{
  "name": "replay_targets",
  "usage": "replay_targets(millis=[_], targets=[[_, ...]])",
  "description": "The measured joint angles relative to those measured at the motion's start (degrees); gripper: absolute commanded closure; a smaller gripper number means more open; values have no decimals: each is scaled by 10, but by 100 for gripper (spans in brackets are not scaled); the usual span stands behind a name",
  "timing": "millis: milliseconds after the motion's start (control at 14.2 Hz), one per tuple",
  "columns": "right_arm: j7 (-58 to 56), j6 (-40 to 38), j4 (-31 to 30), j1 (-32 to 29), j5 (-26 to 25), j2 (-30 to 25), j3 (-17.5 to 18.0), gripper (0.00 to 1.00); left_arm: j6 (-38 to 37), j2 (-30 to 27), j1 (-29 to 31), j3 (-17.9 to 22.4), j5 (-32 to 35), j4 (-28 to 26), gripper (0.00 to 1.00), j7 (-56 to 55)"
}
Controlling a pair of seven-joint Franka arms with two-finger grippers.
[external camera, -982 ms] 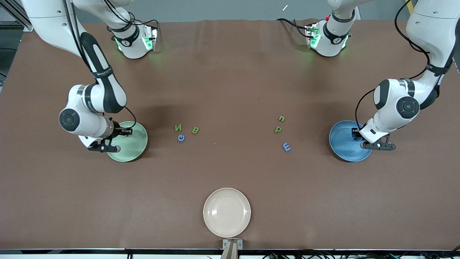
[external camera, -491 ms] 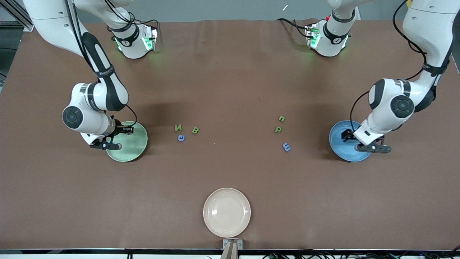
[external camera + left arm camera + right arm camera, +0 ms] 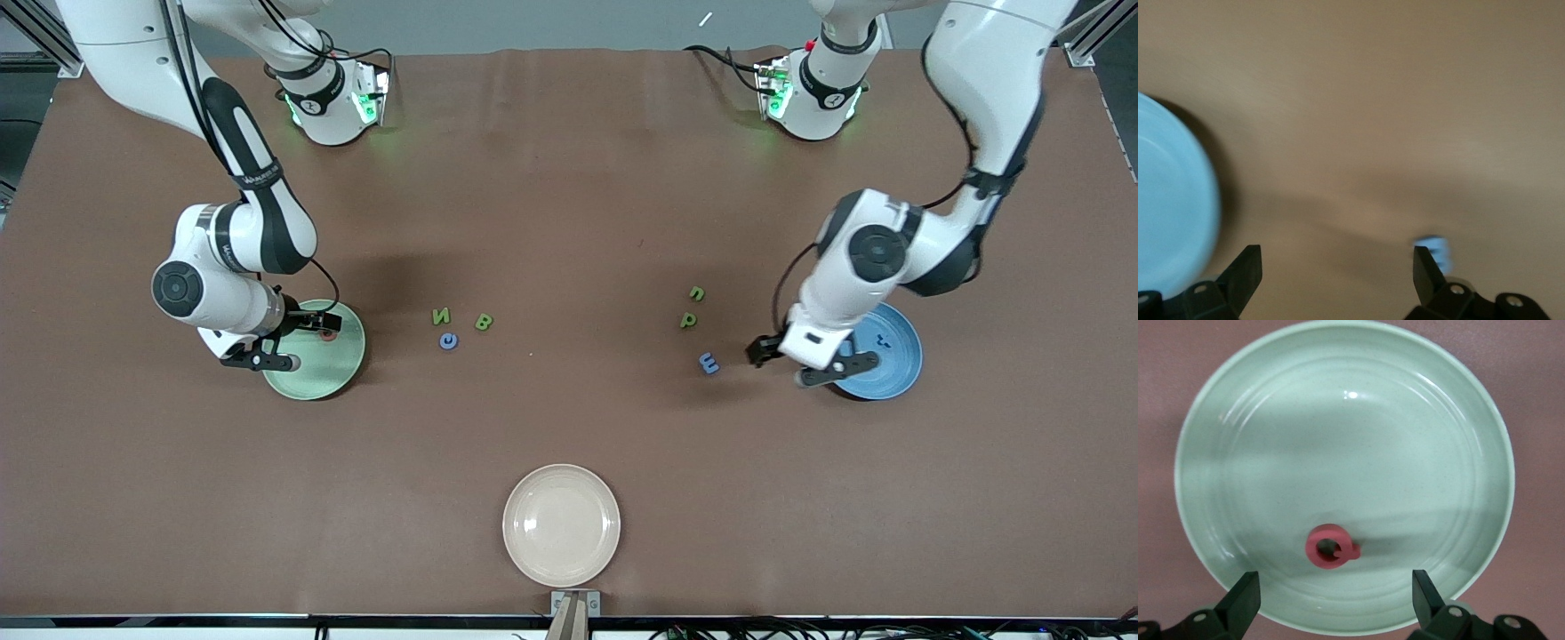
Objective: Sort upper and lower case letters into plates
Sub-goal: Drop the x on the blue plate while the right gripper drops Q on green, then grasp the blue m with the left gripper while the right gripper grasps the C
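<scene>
Brown counter [image 3: 569, 178]; cream plate [image 3: 561, 524] nearest the camera, unused. Mint plate [image 3: 338, 364] at the right arm's end holds the pink letter [image 3: 1331, 547]; right gripper [image 3: 1331, 603] is held just over it, fingers wide, empty. Blue plate [image 3: 889, 356] at the left arm's end holds a small blue letter [image 3: 882, 339]. Left gripper [image 3: 766, 348] is seen over bare counter, fingers wide, empty; the blue E [image 3: 709, 363] lies just beside it toward the middle, likely next. Green letters [image 3: 690, 307] and two more [image 3: 460, 325] are left unsorted.
</scene>
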Motion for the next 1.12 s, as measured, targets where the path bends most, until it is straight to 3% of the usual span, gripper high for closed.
replay_targets(millis=[281,702,912,1123], targets=[[105,0,28,57,2,-3,8,0,0,66,-60,1,1,53,0,-157],[162,34,82,155,4,31,11,0,0,116,-70,5,55,67,4,-205],[196,76,88,173,5,63,11,2,0,122,-70,7,66,67,17,-205],[242,105,92,195,5,85,11,10,0,126,-70,7,66,67,34,-205]])
